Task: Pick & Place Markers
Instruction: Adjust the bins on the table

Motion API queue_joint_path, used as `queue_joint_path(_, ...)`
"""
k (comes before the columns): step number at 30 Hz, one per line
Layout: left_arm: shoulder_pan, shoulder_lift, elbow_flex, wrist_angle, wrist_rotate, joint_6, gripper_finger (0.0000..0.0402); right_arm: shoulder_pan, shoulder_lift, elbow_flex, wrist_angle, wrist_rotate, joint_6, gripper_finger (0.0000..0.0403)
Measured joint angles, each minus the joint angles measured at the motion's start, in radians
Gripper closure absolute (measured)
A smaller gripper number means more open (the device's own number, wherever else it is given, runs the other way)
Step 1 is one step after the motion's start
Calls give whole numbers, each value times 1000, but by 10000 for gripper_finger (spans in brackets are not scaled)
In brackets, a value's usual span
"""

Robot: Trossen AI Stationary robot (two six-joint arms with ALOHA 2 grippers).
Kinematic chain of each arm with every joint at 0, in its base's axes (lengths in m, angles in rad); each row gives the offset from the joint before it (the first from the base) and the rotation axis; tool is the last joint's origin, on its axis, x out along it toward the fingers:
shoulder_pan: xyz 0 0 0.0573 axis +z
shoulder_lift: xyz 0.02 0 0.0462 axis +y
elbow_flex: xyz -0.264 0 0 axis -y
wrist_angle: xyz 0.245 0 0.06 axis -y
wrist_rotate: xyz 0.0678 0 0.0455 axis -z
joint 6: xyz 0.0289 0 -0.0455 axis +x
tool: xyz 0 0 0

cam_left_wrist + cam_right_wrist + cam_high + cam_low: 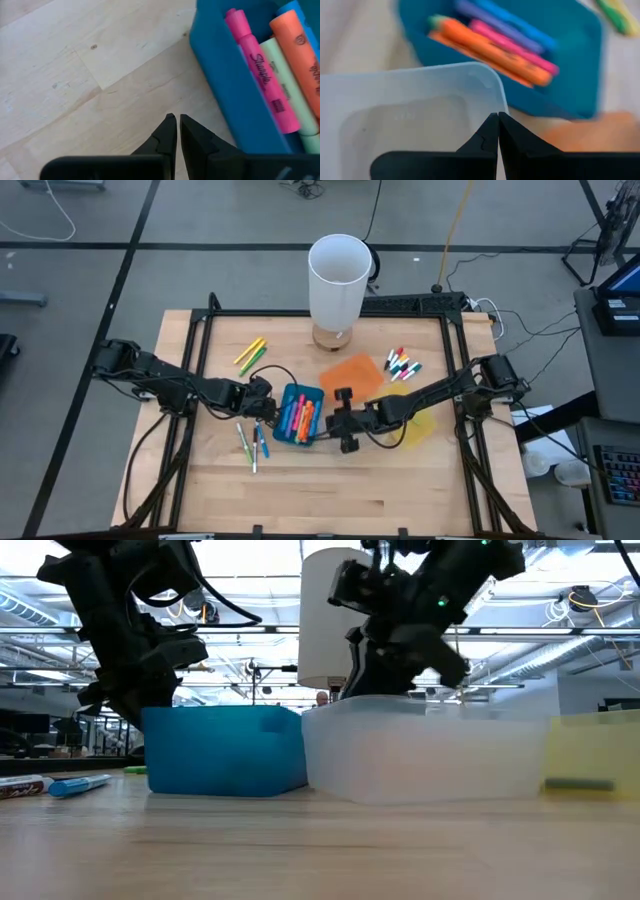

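A blue bin (300,413) at mid-table holds several markers (260,70), pink, orange, green and blue, lying flat inside. A clear bin (415,115) stands on the table right of it (430,755). My left gripper (177,119) is shut and empty, just above the bare wood at the blue bin's left side (262,406). My right gripper (497,116) is shut, its tips at the clear bin's rim (343,422). Loose markers lie near the front left (250,442), at the far left (250,352) and at the far right (402,365). My right gripper's shut fingertips stand at the rim (504,97) of the clear bin, near a corner on the side facing the blue bin, coming from above. I cannot tell whether they touch or pinch the rim. The bin rests flat on the table.
A tall white cylinder (340,280) stands at the far middle. An orange bin (352,372) and a yellow bin (422,426) lie right of centre. A black frame (330,312) runs around the table. Bare wood lies along the near edge (340,500).
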Motion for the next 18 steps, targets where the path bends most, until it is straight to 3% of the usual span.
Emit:
queue_joint_path(5,0,0,0,0,0,-1,376,-36,-1,0,-13,54,47,403)
queue_joint_path(18,0,0,0,0,0,-4,376,-66,-100,1,-9,104,-81,403)
